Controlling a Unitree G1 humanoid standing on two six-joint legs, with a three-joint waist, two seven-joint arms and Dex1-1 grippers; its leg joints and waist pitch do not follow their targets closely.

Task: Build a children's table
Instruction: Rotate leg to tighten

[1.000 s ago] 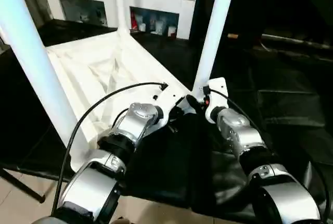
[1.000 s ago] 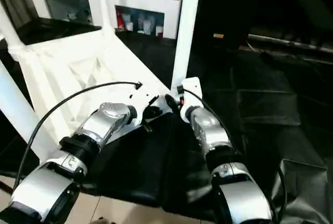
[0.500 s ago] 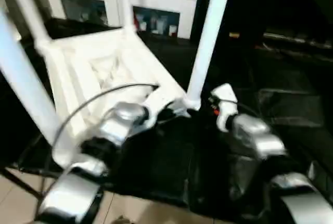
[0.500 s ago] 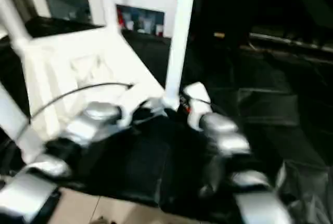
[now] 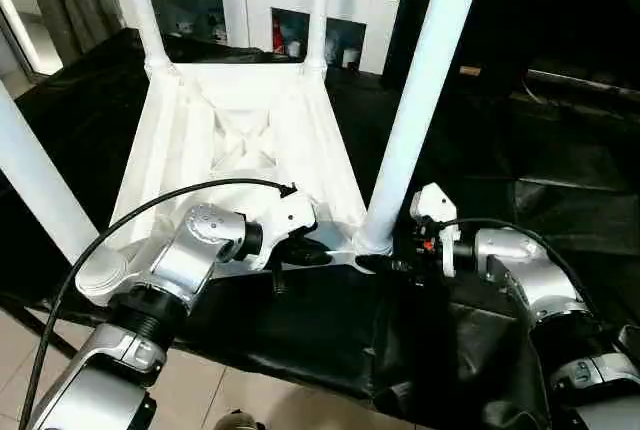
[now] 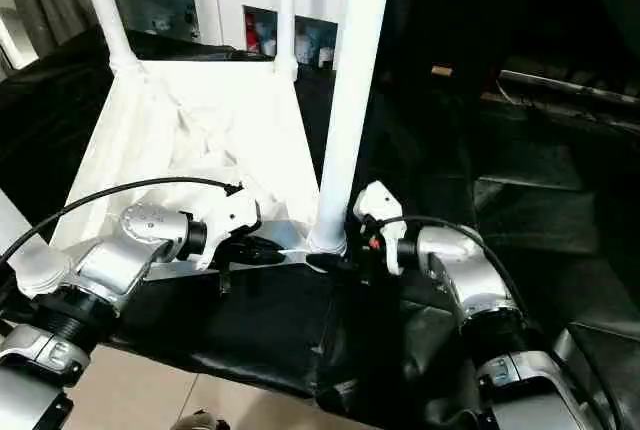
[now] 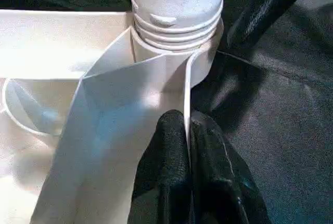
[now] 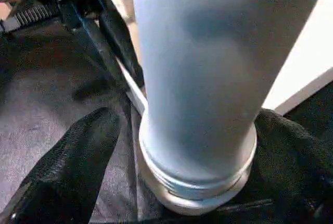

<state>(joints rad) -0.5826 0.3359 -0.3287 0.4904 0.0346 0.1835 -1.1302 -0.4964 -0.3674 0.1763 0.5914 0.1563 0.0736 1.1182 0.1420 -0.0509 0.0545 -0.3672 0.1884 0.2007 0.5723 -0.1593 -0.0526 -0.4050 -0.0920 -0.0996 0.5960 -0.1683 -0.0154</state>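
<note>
Left end effector (image 5: pixel 318 253) reaches, in the head views, to the near edge of the upturned children's table (image 5: pixel 240 140) on the black-draped bench (image 5: pixel 560 165), beside the near leg (image 5: pixel 420 100); the right end effector (image 5: pixel 398 263) sits at that leg's foot. From the left wrist, black fingers (image 7: pixel 171 182) pinch the table's thin rim. From the right wrist, spread fingers (image 8: pixel 73 156) flank the leg's base (image 8: pixel 197 182) without gripping.

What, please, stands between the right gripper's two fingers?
The base of the near right leg, screwed into its corner socket, stands between the right gripper's fingers, as the right wrist view shows.
</note>
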